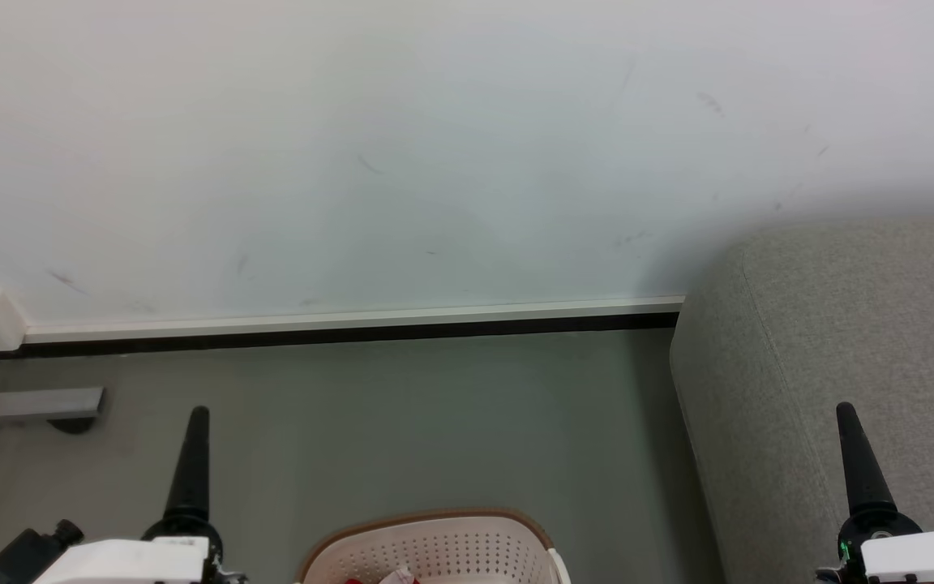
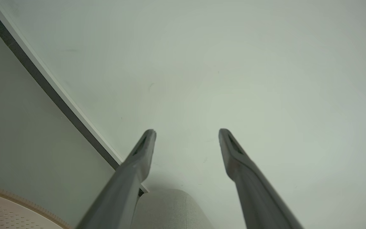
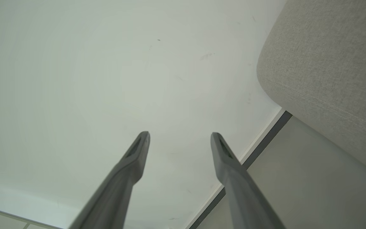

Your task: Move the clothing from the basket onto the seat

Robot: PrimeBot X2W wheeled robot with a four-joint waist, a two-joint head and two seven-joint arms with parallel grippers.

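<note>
Head view, big to small: wall (image 1: 434,162) up top, floor (image 1: 434,422) below it, seat (image 1: 856,324) on my right against the wall, basket (image 1: 434,551) at the bottom edge between my arms, standing on the floor near the seat but apart from it.

Clothing (image 1: 353,580) is in the basket. I only get a sliver of it: a scrap of red next to a white bit, cut off by the frame. Shape, folds and lettering can't be read from here.

Left claw (image 2: 186,133): fingers apart, nothing between them, aimed at the wall. Right claw (image 3: 179,135): same, apart and empty, seat corner just off to its side.

Step, as I judge it: pre-grasp, the pick hasn't started. Next move calls for bending at the waist to bring the basket interior into view, then dropping one claw into it for a pinch on a raised fold. Soft fabric will likely trail and could snag the rim on the lift.
</note>
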